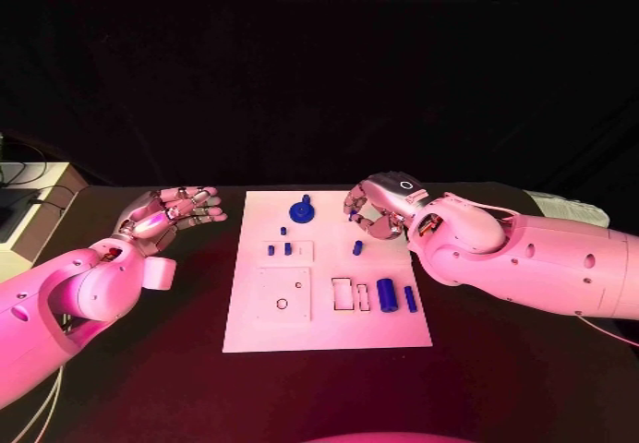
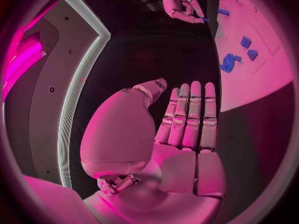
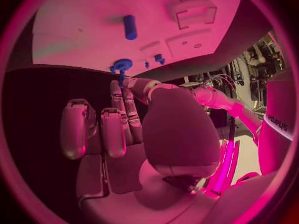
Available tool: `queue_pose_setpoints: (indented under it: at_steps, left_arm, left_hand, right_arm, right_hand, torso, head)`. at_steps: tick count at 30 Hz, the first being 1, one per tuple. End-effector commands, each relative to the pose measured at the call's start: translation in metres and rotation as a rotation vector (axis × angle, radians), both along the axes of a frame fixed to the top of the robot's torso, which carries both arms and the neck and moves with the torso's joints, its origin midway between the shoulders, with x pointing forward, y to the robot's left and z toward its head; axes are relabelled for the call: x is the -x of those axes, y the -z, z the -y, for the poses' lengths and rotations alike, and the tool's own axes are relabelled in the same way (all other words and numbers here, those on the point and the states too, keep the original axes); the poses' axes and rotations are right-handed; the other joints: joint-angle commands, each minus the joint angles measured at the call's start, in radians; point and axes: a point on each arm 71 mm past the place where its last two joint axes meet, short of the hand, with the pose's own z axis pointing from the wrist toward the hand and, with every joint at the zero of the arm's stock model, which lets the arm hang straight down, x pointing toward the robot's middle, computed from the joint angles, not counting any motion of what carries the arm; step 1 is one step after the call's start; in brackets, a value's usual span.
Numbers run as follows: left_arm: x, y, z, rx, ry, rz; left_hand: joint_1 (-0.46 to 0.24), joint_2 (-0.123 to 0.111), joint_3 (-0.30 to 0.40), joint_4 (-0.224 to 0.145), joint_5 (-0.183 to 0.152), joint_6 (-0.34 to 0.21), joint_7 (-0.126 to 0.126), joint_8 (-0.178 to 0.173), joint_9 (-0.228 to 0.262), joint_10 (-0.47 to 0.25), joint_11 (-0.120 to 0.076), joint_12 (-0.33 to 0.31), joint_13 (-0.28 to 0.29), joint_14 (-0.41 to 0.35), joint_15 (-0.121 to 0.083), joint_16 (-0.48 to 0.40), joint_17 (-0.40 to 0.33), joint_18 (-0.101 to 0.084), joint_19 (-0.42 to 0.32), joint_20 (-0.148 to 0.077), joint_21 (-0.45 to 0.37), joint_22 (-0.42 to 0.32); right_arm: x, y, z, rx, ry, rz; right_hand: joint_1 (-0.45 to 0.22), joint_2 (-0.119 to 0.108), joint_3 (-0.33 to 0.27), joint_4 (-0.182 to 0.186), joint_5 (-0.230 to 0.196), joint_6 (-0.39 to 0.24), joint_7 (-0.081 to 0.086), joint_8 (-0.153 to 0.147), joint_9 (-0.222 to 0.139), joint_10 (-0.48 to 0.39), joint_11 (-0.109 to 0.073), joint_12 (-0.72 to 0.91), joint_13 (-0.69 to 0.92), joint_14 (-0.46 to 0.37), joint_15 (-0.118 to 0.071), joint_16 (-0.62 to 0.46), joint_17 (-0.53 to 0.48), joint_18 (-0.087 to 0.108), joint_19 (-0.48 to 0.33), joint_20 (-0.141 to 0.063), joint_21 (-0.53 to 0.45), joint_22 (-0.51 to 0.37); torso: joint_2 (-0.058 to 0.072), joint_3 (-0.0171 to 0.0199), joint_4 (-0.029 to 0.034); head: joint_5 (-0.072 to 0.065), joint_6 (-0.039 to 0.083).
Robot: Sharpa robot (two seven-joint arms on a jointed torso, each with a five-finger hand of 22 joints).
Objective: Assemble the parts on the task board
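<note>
Head view: the white task board (image 1: 326, 323) lies at the middle of the black table (image 1: 506, 388). Seven blue parts rest on it. One round disc with a stem (image 1: 302, 211) sits near the far edge. Three small pegs (image 1: 283, 231) stand at the raised block below it, and one short pin (image 1: 357, 246) lies to their right. One thick cylinder (image 1: 388, 294) and one thin rod (image 1: 410, 298) lie by the rectangular slots.

The left hand (image 1: 171, 214) hovers off the board's left edge, fingers straight and together, holding nothing. The right hand (image 1: 377, 207) is at the far right edge, fingers curled; it most likely pinches a small blue peg.
</note>
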Motion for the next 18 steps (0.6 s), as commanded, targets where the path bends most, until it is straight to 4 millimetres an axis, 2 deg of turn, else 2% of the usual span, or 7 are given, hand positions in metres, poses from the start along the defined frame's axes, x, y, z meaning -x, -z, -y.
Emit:
queue_pose_setpoints:
  at_steps: [1,3,4,8,11,13,18]
  left_arm:
    - [0.000,-0.001,0.006,0.011,0.017,0.004]
    - [0.001,-0.001,0.009,0.014,0.021,0.004]
    - [0.001,-0.001,0.010,0.015,0.022,0.004]
    - [0.001,-0.001,0.013,0.018,0.026,0.003]
    - [0.001,-0.001,0.014,0.019,0.025,0.004]
    - [0.001,-0.001,0.015,0.019,0.023,0.004]
    - [0.000,-0.001,0.017,0.021,0.023,0.005]
  left_hand:
    - [0.004,-0.005,-0.004,0.005,0.001,-0.004,0.002,0.001,-0.001,0.000,0.004,-0.006,0.001,0.009,0.000,-0.007,0.001,0.013,0.008,-0.002,-0.003,-0.001]
    - [0.004,-0.005,-0.004,0.005,0.001,-0.004,0.002,0.001,-0.001,0.000,0.004,-0.006,0.001,0.009,0.000,-0.008,0.001,0.013,0.009,-0.002,-0.004,-0.001]
    - [0.004,-0.005,-0.004,0.005,0.001,-0.004,0.002,0.001,-0.001,0.000,0.004,-0.006,0.001,0.009,0.000,-0.008,0.001,0.013,0.009,-0.002,-0.004,-0.001]
    - [0.004,-0.006,-0.005,0.005,0.001,-0.004,0.002,0.001,-0.001,0.000,0.004,-0.006,0.002,0.009,0.000,-0.009,0.002,0.013,0.009,-0.002,-0.005,-0.002]
    - [0.004,-0.006,-0.005,0.005,0.001,-0.004,0.002,0.001,-0.001,0.000,0.004,-0.006,0.002,0.009,0.000,-0.009,0.002,0.013,0.009,-0.002,-0.005,-0.002]
    - [0.004,-0.006,-0.005,0.005,0.001,-0.004,0.002,0.001,-0.001,0.000,0.004,-0.006,0.002,0.009,0.000,-0.009,0.002,0.013,0.009,-0.002,-0.005,-0.002]
    - [0.004,-0.006,-0.006,0.005,0.001,-0.004,0.002,0.001,-0.001,-0.001,0.004,-0.007,0.002,0.010,0.001,-0.010,0.003,0.013,0.009,-0.002,-0.007,-0.003]
  right_arm:
    - [0.010,0.001,-0.017,-0.030,-0.057,-0.024]
    - [0.017,0.002,-0.029,-0.028,-0.095,-0.028]
    - [0.019,0.003,-0.033,-0.026,-0.108,-0.028]
    - [0.029,0.009,-0.049,-0.014,-0.161,-0.028]
    - [0.036,0.017,-0.060,-0.009,-0.191,-0.033]
    - [0.039,0.023,-0.066,-0.007,-0.208,-0.038]
    - [0.047,0.038,-0.080,-0.008,-0.239,-0.051]
  right_hand:
    - [-0.003,0.006,0.007,-0.002,0.000,0.005,0.000,0.005,0.002,0.028,-0.021,0.005,0.000,0.042,-0.007,-0.002,0.001,0.007,0.023,-0.006,0.005,0.094]
    - [-0.003,0.007,0.008,-0.003,0.001,0.005,0.000,0.005,0.002,0.028,-0.021,0.005,0.000,0.042,-0.008,-0.002,0.001,0.007,0.023,-0.006,0.003,0.093]
    - [-0.003,0.007,0.008,-0.003,0.001,0.005,0.000,0.005,0.002,0.028,-0.021,0.005,0.000,0.042,-0.008,-0.002,0.001,0.007,0.023,-0.006,0.003,0.093]
    - [-0.003,0.007,0.008,-0.003,0.001,0.005,0.000,0.005,0.002,0.028,-0.021,0.004,0.000,0.042,-0.008,-0.003,-0.001,0.007,0.023,-0.006,0.002,0.092]
    - [-0.003,0.007,0.008,-0.003,0.001,0.005,0.000,0.005,0.002,0.028,-0.021,0.004,0.000,0.042,-0.008,-0.003,-0.001,0.007,0.023,-0.006,0.002,0.092]
    - [-0.003,0.007,0.009,-0.004,0.002,0.004,0.000,0.005,0.002,0.027,-0.021,0.004,-0.001,0.042,-0.008,-0.003,-0.001,0.007,0.022,-0.006,0.001,0.092]
    - [-0.003,0.007,0.010,-0.004,0.003,0.004,0.001,0.005,0.003,0.027,-0.020,0.003,-0.001,0.042,-0.008,-0.003,-0.001,0.008,0.022,-0.006,0.000,0.091]
  torso:
    - [-0.002,-0.0017,0.0029]
    - [-0.002,-0.0027,0.0027]
    - [-0.002,-0.0028,0.0027]
    - [-0.007,-0.0055,0.0024]
    - [-0.010,-0.0062,0.0014]
    - [-0.009,-0.0052,0.0005]
    - [-0.012,-0.0073,0.0005]
  head:
    - [0.014,-0.002]
    - [0.025,-0.002]
    - [0.025,-0.002]
    - [0.045,-0.011]
    - [0.057,-0.016]
    - [0.065,-0.016]
    - [0.080,-0.026]
